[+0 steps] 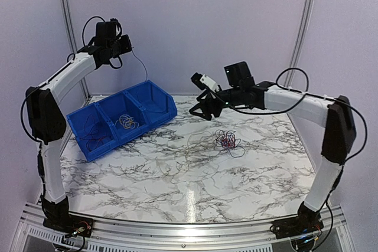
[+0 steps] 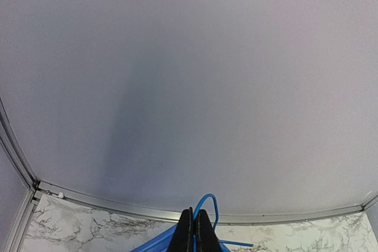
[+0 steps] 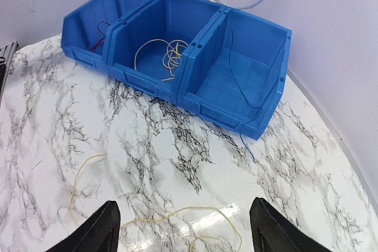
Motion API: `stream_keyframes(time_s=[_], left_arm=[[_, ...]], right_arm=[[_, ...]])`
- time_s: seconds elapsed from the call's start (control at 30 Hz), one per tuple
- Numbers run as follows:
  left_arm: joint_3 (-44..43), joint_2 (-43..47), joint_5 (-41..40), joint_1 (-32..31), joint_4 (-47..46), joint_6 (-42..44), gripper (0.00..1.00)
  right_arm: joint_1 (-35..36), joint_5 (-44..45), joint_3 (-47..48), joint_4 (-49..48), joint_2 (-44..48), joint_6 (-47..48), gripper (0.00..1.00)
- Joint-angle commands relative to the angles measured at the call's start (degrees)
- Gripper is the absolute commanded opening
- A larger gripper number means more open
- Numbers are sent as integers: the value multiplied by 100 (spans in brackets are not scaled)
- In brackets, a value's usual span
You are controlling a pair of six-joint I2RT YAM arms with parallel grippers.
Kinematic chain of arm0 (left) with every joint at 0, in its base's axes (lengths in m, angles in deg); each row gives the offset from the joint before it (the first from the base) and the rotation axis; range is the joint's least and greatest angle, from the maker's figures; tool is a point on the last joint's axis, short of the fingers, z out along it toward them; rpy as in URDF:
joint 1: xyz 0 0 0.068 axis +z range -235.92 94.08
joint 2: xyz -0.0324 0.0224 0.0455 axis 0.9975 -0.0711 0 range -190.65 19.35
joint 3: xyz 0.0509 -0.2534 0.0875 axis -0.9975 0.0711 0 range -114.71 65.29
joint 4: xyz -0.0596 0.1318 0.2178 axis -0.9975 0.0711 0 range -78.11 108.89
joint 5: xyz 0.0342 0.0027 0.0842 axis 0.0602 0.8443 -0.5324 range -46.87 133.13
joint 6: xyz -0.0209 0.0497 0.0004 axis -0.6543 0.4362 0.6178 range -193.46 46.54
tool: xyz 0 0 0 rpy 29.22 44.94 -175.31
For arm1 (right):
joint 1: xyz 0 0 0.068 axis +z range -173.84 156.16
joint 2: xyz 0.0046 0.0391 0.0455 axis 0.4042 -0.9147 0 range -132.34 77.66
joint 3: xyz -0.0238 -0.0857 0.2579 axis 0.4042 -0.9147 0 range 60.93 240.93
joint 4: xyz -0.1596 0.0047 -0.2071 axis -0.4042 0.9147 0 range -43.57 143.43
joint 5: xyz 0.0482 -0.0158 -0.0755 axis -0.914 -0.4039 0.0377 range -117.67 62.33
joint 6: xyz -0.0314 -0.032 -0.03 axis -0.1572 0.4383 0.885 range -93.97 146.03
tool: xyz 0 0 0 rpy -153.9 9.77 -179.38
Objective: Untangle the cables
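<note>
The left tool (image 2: 192, 222) is pinched shut on a blue wire (image 2: 207, 200), high above the blue bin (image 1: 118, 140) that the wire trails down into. The right tool (image 3: 184, 205) gapes wide, holding nothing, over loose yellow wires (image 3: 195, 209) on the worktop (image 1: 177, 175); a reddish tangle (image 1: 227, 140) lies near it

On my left wrist feed, the left gripper (image 2: 194, 215) sits at the bottom edge, its 2 fingers pressed together on a thin blue cable (image 2: 205, 197) that loops up above the tips. A blue bin (image 2: 155, 244) edge shows just beside them. Marble tabletop (image 2: 71, 228), an aluminium rail (image 2: 118, 200) and a plain pale wall (image 2: 189, 75) fill the rest.
</note>
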Motion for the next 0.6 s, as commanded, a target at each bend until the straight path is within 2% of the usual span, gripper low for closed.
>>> stream_keyframes(time_s=[0.0,0.17,0.33,0.57], left_arm=[[283,28,122,7,-251,-12,0],[744,49,426,-9,-217,37,0],[1218,-181,679,-83,-90,63,0],[1239,-660,840,-295,67,106,0]], right_arm=[[-243,-386,-1157,-35,1120,509,75],[-716,-785,-2298,212,2148,722,73],[-946,-674,-3283,69,3022,807,72],[-1114,-648,-3696,-93,3254,681,71]])
